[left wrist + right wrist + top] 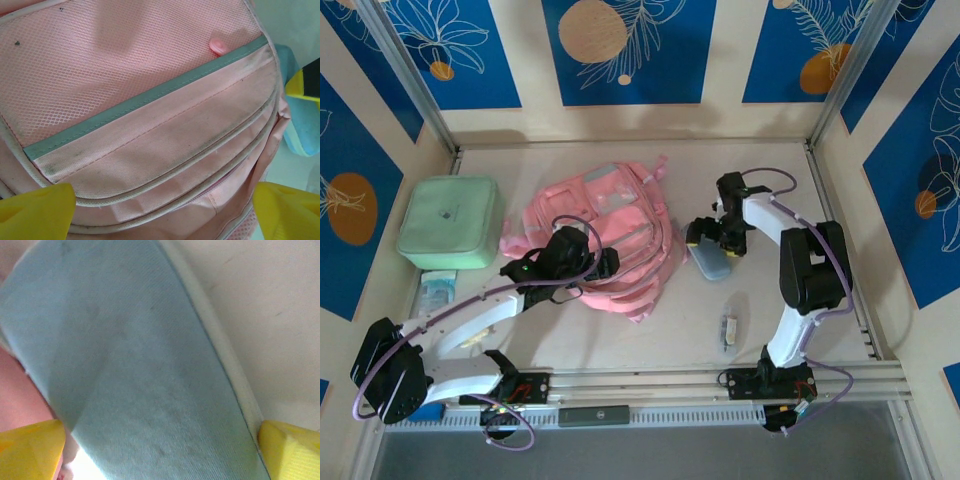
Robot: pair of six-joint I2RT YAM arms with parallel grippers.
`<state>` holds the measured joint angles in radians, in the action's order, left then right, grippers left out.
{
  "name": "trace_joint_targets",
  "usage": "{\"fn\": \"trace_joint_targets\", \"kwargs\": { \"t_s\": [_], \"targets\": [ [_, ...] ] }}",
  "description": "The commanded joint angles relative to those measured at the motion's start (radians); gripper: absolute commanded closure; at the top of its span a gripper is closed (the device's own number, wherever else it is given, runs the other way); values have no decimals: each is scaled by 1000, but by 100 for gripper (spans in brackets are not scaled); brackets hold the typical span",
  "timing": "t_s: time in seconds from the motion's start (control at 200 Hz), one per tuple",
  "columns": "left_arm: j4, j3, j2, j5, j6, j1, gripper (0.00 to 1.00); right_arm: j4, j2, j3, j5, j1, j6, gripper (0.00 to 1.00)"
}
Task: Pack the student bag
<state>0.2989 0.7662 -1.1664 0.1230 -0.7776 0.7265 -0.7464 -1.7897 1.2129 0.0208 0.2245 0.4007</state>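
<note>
The pink student bag (610, 215) lies flat mid-table, straps trailing toward the near edge. My left gripper (600, 264) hovers over its lower part. In the left wrist view the gripper (165, 215) stands open, and its yellow fingertips (37, 212) straddle the piped front pocket of the bag (150, 135) without pinching fabric. A light blue pouch (712, 265) lies just right of the bag. My right gripper (716, 243) is directly above it. In the right wrist view the gripper (160, 452) is spread wide, with the pouch (140, 365) spanning the gap between the fingers.
A mint-green square case (450, 222) sits at the left, with a small packet (438, 287) in front of it. A small tube-like item (728, 328) lies near the right arm's base. Panelled walls enclose the table on three sides.
</note>
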Motion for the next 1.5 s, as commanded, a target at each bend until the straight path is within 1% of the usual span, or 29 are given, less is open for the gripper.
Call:
{"fn": "trace_joint_targets", "kwargs": {
  "t_s": [0.0,0.14,0.29,0.375,0.555,0.745,0.92,1.05,1.186,1.386,1.491],
  "targets": [
    [8,-11,23,-8,5,-10,9,-38,57,-37,10,43,7,1],
    [10,-15,30,-6,6,-12,9,-67,72,-63,95,70,17,1],
    [22,-11,32,-8,12,-15,8,-100,93,-82,117,105,13,1],
    [20,-13,30,-4,13,-16,8,-115,88,-88,162,127,27,1],
    [17,-15,34,5,15,-18,8,-104,64,-87,151,167,24,1],
    [47,-4,46,17,51,-26,7,-112,18,-62,143,173,14,1],
    [78,17,40,18,80,-40,7,-113,5,-58,184,174,11,0],
    [91,28,39,21,96,-44,6,-99,-15,-64,153,174,7,2],
    [101,41,42,48,130,-48,6,-101,-20,-51,157,169,6,7],
    [125,75,35,74,240,-57,6,-90,8,-42,113,148,9,16],
    [157,109,23,79,322,-61,5,-96,42,-48,92,127,13,17]
  ]
}}
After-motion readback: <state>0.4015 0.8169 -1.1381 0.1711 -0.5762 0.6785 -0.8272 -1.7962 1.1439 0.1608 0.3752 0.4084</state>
